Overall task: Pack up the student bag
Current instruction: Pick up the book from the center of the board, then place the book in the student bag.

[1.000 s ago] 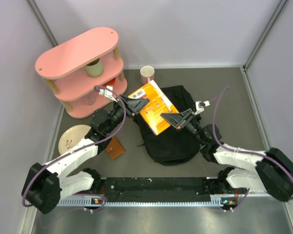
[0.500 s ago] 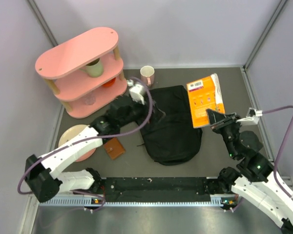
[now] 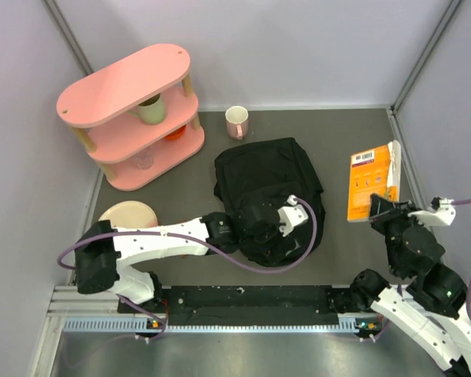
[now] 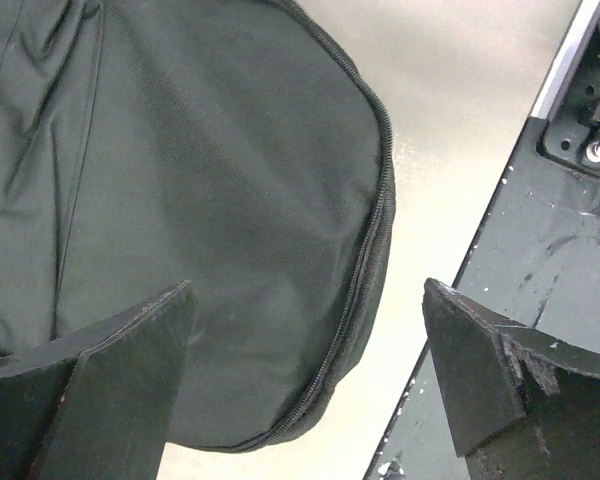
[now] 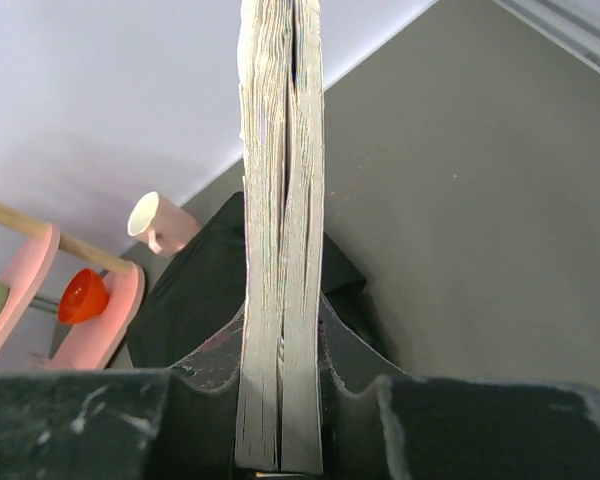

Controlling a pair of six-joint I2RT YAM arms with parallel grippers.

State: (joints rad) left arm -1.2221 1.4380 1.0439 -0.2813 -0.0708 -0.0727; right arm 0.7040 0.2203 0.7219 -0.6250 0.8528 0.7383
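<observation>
Left end effector [image 4: 308,300] released, jaws wide, over the near edge of the student bag [image 3: 267,177], which lies mid-tabletop [image 3: 337,133]. Right end effector [image 5: 280,345] clenched on orange book [image 3: 367,184], right of bag, apart from it.

Both arms [image 3: 157,239] have white shells and black joints, with a purple cable [image 3: 251,270] looping along each. The left gripper [image 4: 308,300] has 2 black, scuffed, wedge-shaped fingers [image 4: 130,370].

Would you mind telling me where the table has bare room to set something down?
Bare table lies behind the student bag, from the mug to the right wall, and between bag and shelf. The shelf and plate crowd the left.
</observation>
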